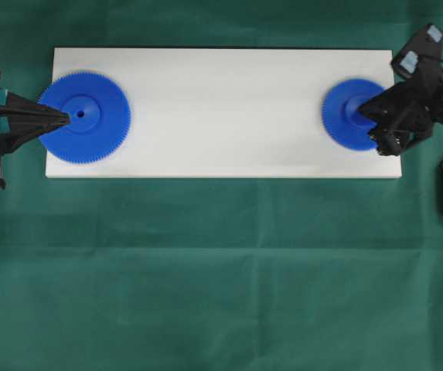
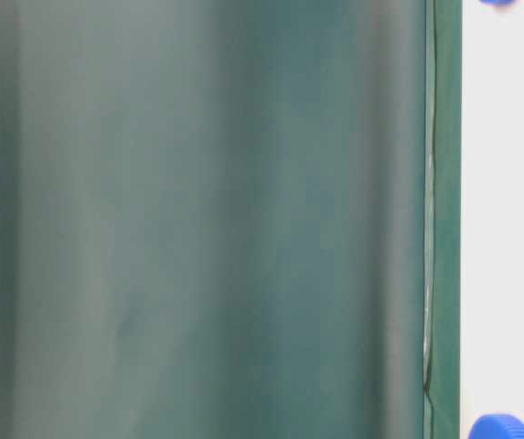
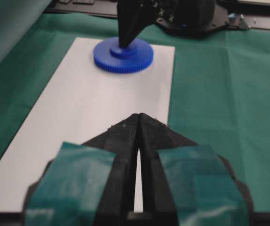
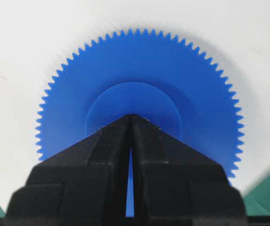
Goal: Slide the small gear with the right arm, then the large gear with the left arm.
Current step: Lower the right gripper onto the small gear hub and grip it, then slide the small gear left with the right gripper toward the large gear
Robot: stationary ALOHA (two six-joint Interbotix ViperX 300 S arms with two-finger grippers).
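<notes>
On the small gear (image 1: 346,114) hub, the right gripper (image 1: 365,110) is moving while closed.

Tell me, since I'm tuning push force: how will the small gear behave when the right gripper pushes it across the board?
The small gear lies flat on the smooth white board, so it probably slides rather than tips or rolls. It looks like rigid plastic, likely light. The right gripper, fingertips together at the raised hub, may make it pivot if pushed off-centre.
</notes>
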